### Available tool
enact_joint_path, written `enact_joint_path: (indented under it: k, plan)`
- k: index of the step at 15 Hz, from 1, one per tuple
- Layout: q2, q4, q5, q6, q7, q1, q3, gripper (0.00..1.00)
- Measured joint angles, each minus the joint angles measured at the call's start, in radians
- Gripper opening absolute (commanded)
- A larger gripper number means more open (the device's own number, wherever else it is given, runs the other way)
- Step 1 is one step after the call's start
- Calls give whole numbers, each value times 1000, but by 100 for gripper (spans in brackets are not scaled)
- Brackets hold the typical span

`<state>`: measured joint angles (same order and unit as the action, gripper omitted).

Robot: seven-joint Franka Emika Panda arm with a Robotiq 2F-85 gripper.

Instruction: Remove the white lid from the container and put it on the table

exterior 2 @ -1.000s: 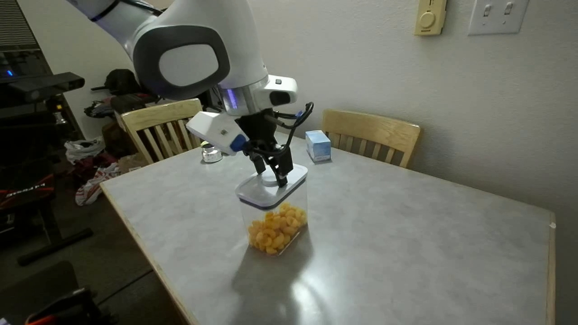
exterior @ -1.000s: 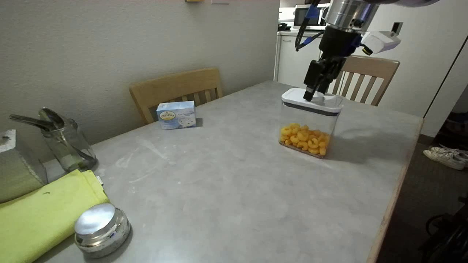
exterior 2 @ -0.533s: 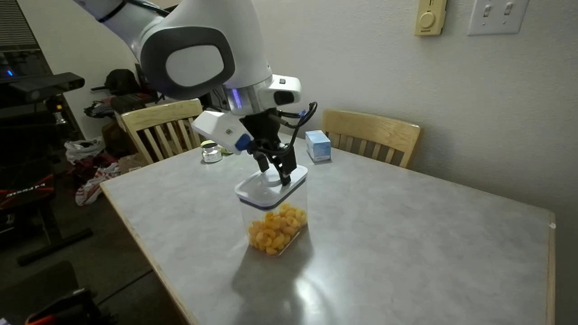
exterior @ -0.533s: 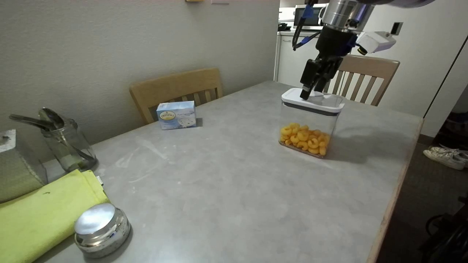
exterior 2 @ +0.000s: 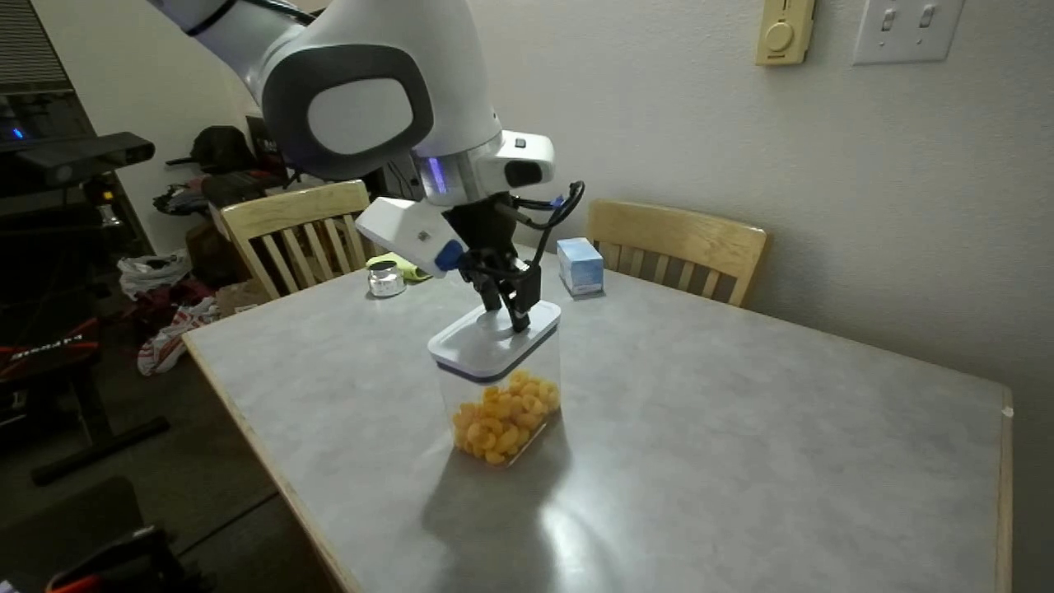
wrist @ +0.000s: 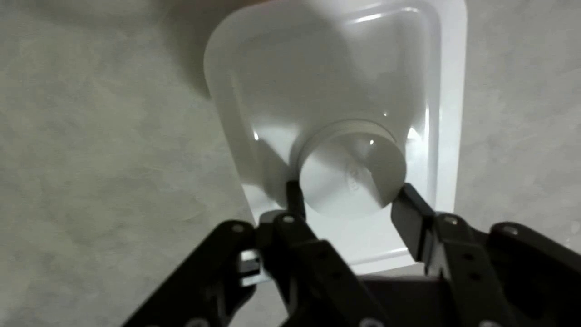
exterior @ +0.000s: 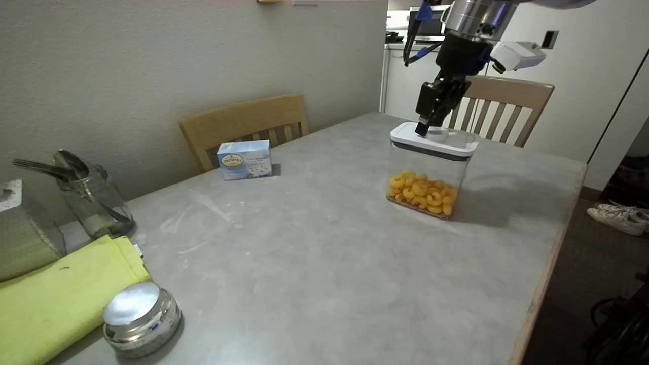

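Observation:
The container point(exterior: 428, 170) is a clear box with orange-yellow pasta at the bottom. It stands upright on the grey table point(exterior: 304, 243) in both exterior views. The white lid point(exterior: 405, 133) sits flat on its top; it also shows in an exterior view point(exterior 2: 465, 346). In the wrist view the lid point(wrist: 313, 81) has a round raised knob point(wrist: 347, 181) in its centre. My gripper point(wrist: 352, 193) points down at the lid, part closed, with one fingertip at each side of the knob's near part. The fingertips look close against the knob's edge. Whether they press on it is not clear.
A blue tea box point(exterior: 246, 159) stands near the wall side of the table. A shiny round tin point(exterior: 142, 319), a yellow cloth point(exterior: 71, 294), a glass jar with cutlery point(exterior: 96, 203) and a grey box point(exterior: 28, 233) stand at the far end from the container. Wooden chairs point(exterior 2: 679, 247) stand at the edges.
The fingers have come closer together. My gripper has shifted slightly sideways, towards the tea box end of the lid. The lid and container have not moved.

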<state>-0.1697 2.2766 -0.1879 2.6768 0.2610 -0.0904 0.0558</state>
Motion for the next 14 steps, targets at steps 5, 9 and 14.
enact_joint_path:
  k: [5, 9, 14]
  plan:
    - [-1, 9, -15, 0, 0, 0, -5, 59]
    - [1, 10, -25, 0, 0, -2, -6, 44]
    - [7, 9, -31, 0, 0, -10, -6, 28]
